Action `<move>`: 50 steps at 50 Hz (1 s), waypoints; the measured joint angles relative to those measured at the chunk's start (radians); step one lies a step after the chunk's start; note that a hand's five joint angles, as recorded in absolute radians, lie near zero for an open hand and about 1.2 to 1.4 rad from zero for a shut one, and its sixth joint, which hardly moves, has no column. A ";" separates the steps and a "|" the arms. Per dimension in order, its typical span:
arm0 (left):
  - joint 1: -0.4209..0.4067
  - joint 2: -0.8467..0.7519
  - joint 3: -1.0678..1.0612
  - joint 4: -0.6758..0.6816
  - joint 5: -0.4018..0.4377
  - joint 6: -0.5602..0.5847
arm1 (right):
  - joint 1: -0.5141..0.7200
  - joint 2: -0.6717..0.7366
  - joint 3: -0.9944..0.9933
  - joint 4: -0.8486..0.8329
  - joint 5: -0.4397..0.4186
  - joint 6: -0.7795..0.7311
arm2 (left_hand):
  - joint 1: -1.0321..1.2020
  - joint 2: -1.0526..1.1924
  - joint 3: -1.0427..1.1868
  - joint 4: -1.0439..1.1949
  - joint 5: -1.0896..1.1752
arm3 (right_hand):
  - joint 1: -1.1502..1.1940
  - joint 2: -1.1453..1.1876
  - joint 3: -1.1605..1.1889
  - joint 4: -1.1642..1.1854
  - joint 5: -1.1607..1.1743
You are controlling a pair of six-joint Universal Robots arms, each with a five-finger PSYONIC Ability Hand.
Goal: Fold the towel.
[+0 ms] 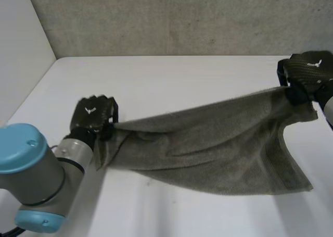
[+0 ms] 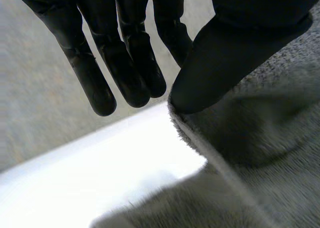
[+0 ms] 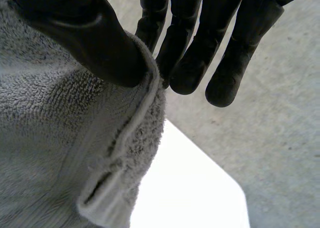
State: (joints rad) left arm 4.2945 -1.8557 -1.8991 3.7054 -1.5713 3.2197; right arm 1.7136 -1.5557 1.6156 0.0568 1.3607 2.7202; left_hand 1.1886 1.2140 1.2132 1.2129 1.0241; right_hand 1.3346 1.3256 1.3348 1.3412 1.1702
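Observation:
A grey towel (image 1: pixel 218 148) hangs stretched between my two hands above the white table (image 1: pixel 171 80), its lower edge sagging toward the table's front right. My left hand (image 1: pixel 94 114) holds the towel's left end. In the left wrist view its thumb (image 2: pixel 225 57) presses the towel's hem (image 2: pixel 270 158) against a finger, while the other fingers (image 2: pixel 120 62) stay straight. My right hand (image 1: pixel 307 73) is raised at the far right and holds the towel's upper right corner. In the right wrist view its thumb (image 3: pixel 95 42) pinches the towel's edge (image 3: pixel 55 138) against the fingers (image 3: pixel 200 42).
A grey wall (image 1: pixel 182 18) closes the back of the table and a white panel (image 1: pixel 21 54) stands along its left side. My left arm's grey joint with its blue cap (image 1: pixel 31 174) sits at the near left corner.

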 measured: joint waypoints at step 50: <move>0.093 -0.035 1.105 -0.316 0.047 0.032 | 0.133 0.513 -1.321 0.111 0.142 0.011 | 0.009 0.004 0.004 0.006 0.009 | 0.000 0.012 0.000 0.000 0.012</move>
State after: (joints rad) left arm 4.3880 -1.8904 -0.7938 3.3896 -1.5244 3.2516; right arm 1.8463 -1.0423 0.2950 0.1683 1.5025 2.7313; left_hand 1.1980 1.2181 1.2175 1.2189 1.0328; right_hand 1.3351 1.3380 1.3348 1.3413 1.1820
